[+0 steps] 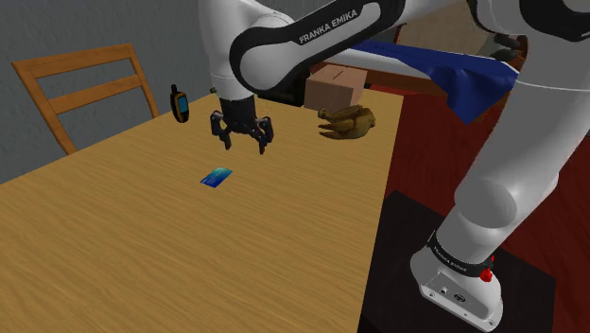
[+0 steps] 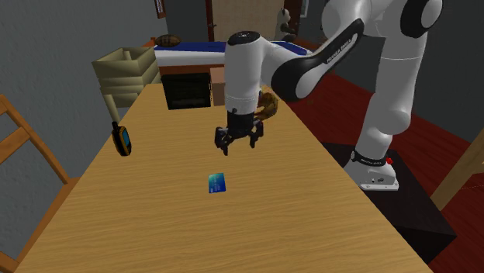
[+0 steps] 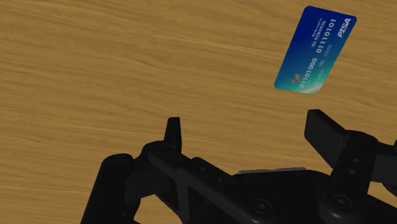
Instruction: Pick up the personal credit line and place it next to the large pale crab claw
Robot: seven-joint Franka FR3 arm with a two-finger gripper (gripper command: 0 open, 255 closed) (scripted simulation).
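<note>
A blue credit card (image 1: 216,177) (image 2: 217,183) (image 3: 315,51) lies flat on the wooden table (image 1: 142,246). My black gripper (image 1: 242,139) (image 2: 239,138) (image 3: 245,127) hangs a little above the table, open and holding nothing. The card lies ahead of the fingertips (image 3: 318,121), off to one side, apart from them. A tan crab claw (image 1: 346,122) (image 2: 269,104) rests near the table's far edge in the shoulder view, beyond the gripper and partly hidden by the arm in the second exterior view.
A yellow-and-black handheld device (image 1: 180,104) (image 2: 120,139) stands by the table's wall side. A cardboard box (image 1: 334,88) sits behind the claw. A wooden chair (image 1: 85,85) stands at the shoulder view's left. Blue cloth (image 1: 463,76) covers furniture beyond the table.
</note>
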